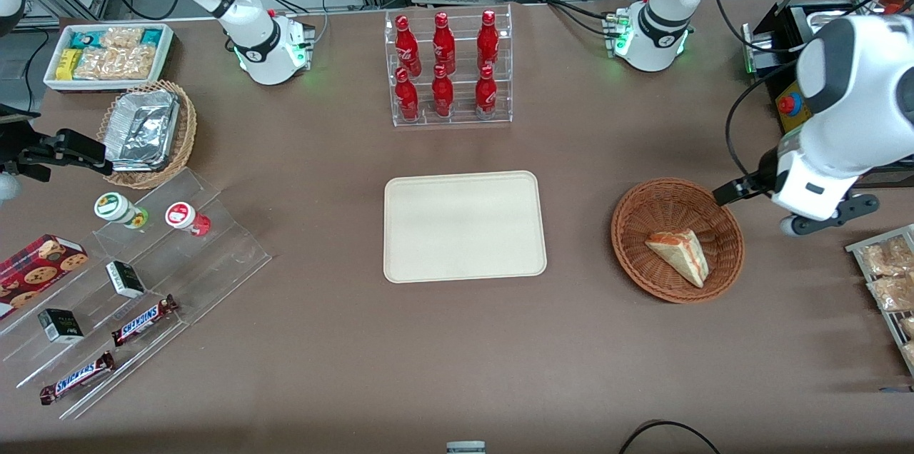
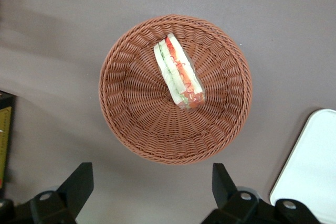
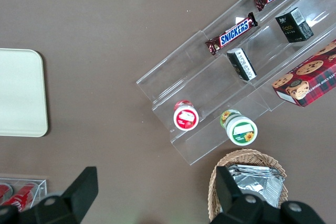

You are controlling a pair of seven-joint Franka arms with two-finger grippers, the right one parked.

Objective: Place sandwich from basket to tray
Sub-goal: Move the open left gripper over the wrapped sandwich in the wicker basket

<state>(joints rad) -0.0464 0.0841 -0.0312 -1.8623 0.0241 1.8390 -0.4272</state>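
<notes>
The sandwich (image 1: 678, 254) (image 2: 178, 74), a pale bread wedge with orange-red and green filling, lies inside the round reddish-brown wicker basket (image 1: 628, 240) (image 2: 121, 114). The cream tray (image 1: 464, 225) (image 2: 312, 166) lies flat in the middle of the table and holds nothing. My left gripper (image 1: 810, 193) (image 2: 151, 174) hovers above the table just outside the basket's rim, toward the working arm's end and a little farther from the front camera than the sandwich. Its fingers (image 2: 79, 182) stand wide open with nothing between them.
A clear rack of red bottles (image 1: 448, 68) stands farther from the front camera than the tray. A wire rack of snack bags (image 1: 889, 275) sits at the working arm's end, close to the basket. A black box with a red button (image 1: 789, 104) lies near the arm.
</notes>
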